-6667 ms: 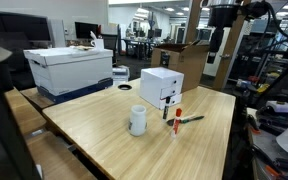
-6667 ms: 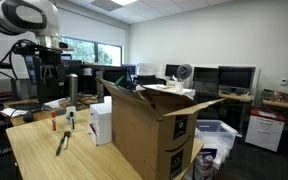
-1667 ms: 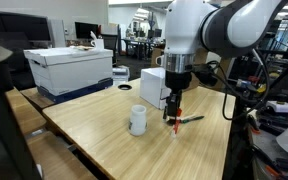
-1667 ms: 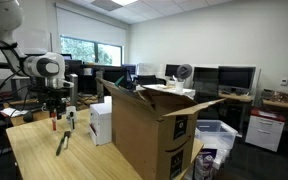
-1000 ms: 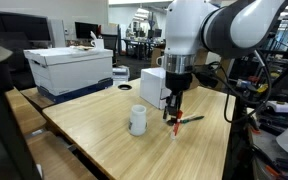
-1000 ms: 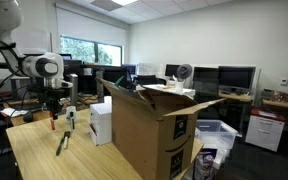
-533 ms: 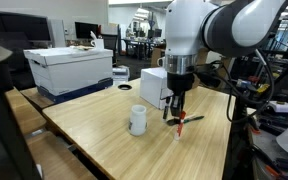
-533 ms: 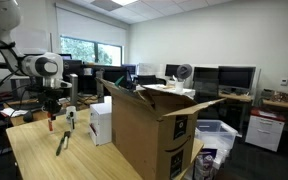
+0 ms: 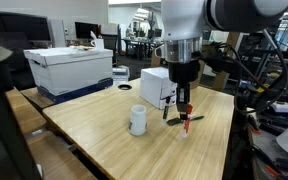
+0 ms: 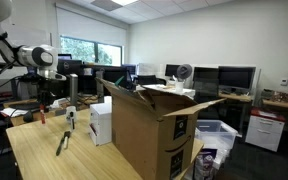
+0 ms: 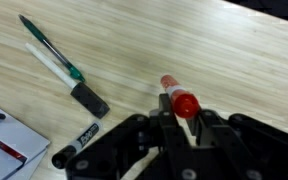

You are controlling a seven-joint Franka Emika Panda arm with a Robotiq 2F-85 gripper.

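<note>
My gripper [image 11: 180, 114] is shut on a red-capped marker [image 11: 183, 103], which stands upright between the fingers with its tip toward the wooden table [image 11: 234, 60]. In both exterior views the gripper [image 9: 187, 112] [image 10: 42, 108] hangs just above the table with the marker [image 9: 187, 123] [image 10: 42, 117] pointing down. On the table below lie a green pen [image 11: 50, 51], a black marker [image 11: 75, 147] and a white-handled tool with a black head [image 11: 88, 99]. A white cup [image 9: 137, 121] stands to the left of the gripper.
A small white box [image 9: 161, 87] sits behind the gripper and its corner shows in the wrist view [image 11: 4, 140]. A large white storage box [image 9: 72, 68] is at the table's far left. An open cardboard box [image 10: 149, 128] stands on the table.
The arm has come down and shifted sideways across the table to the red marker. The jaws have closed on the marker.
</note>
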